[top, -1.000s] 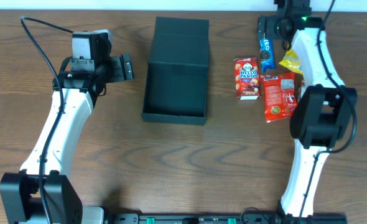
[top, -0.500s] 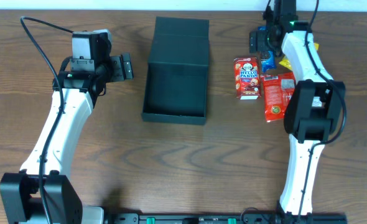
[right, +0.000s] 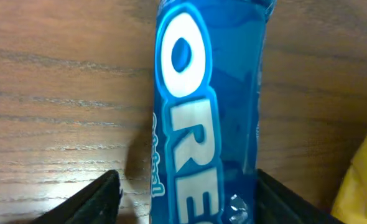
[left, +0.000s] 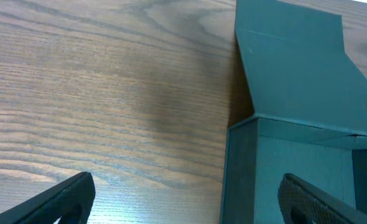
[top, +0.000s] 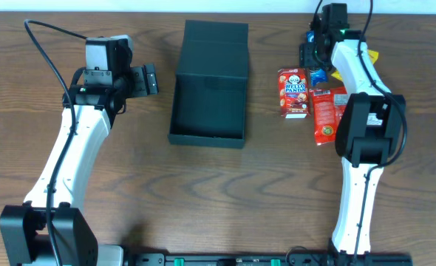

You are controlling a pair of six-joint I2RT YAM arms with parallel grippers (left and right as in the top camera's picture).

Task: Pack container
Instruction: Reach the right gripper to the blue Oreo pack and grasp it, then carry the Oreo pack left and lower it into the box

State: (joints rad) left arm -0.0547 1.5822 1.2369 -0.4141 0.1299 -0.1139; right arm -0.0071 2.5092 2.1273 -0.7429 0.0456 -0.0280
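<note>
Wooden table (top: 129, 185); container (top: 209, 81) beside left tool (top: 153, 79), spread wide; right tool (top: 311, 55) straddles Oreo packet (right: 208, 112), unclamped.

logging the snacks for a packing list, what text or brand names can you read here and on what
"ORE", last letter cut off by the frame: blue Oreo packet, right wrist view.
"HELLO PANDA": red box, overhead.
Red packet: print too small to read.
Black container: no text.
</note>
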